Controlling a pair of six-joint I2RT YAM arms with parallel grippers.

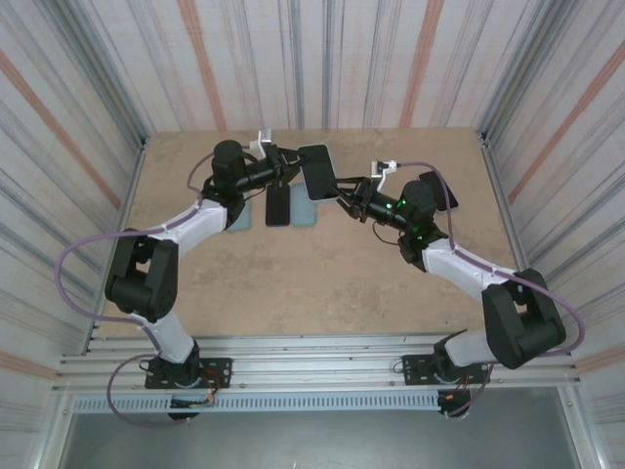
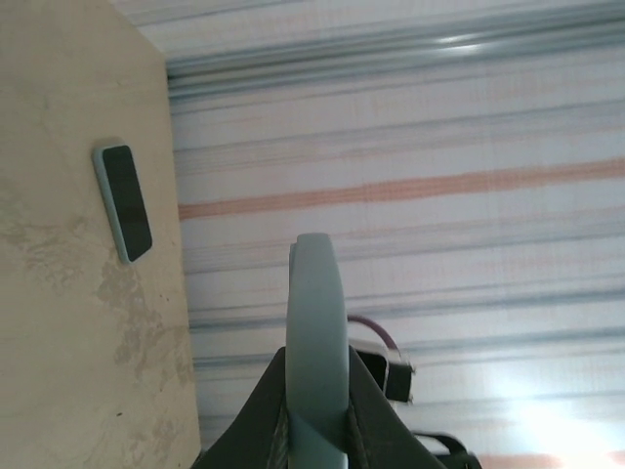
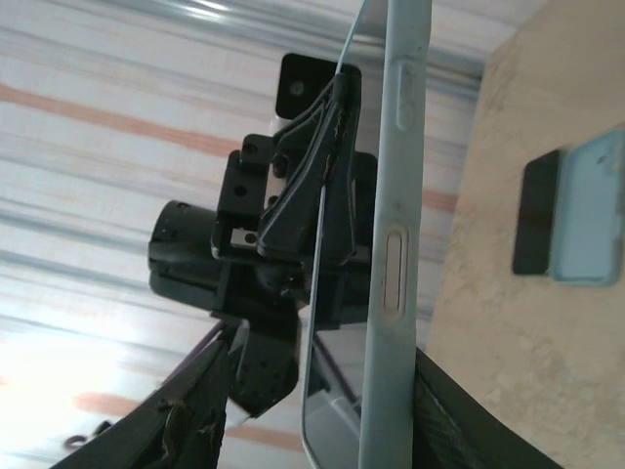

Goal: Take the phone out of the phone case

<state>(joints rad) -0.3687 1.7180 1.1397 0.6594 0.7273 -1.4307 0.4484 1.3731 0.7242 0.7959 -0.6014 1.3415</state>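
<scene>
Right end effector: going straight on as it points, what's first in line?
The cased phone: its edge stands between the right end effector's open fingers, dead ahead. The left end effector gripping it lies beyond, though depth is hard to judge.

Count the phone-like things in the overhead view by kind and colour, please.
Cased phone held in the air: 1
Dark phones on the table: 2
Pale blue cases on the table: 2
Total: 5
</scene>
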